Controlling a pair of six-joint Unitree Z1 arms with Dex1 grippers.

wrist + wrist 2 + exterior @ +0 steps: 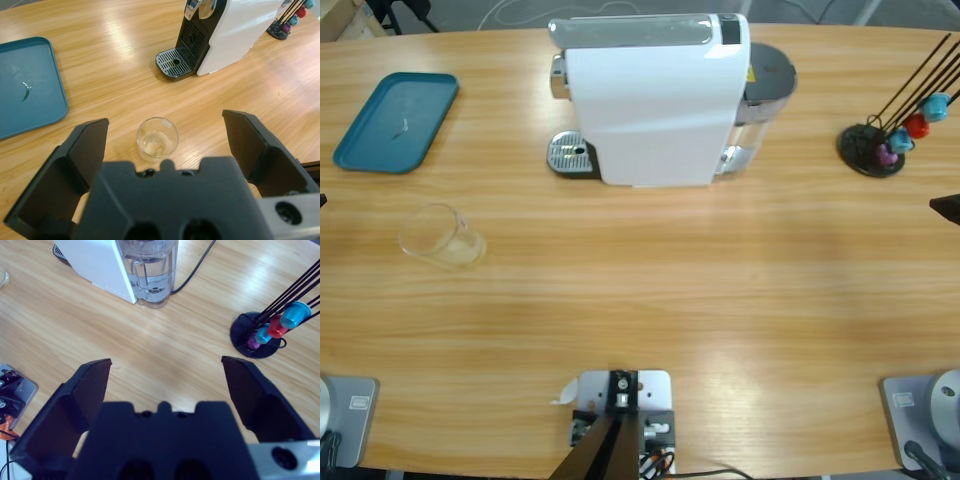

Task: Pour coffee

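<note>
A clear glass (440, 235) stands on the left part of the table, empty. In the left wrist view the glass (157, 137) sits just beyond my left gripper (165, 125), centred between the open jaws and untouched. The white coffee machine (650, 100) stands at the back middle, its metal drip tray (175, 62) bare. My right gripper (166, 365) hangs open over bare wood at the right, holding nothing. In the high view only a black tip of it (947, 208) shows at the right edge.
A teal tray (398, 122) lies at the back left, with a small scrap on it. A black capsule stand (880, 145) with blue, red and purple capsules is at the back right. The machine's water tank (150, 270) and black cable (195, 270) lie at the machine's right end.
</note>
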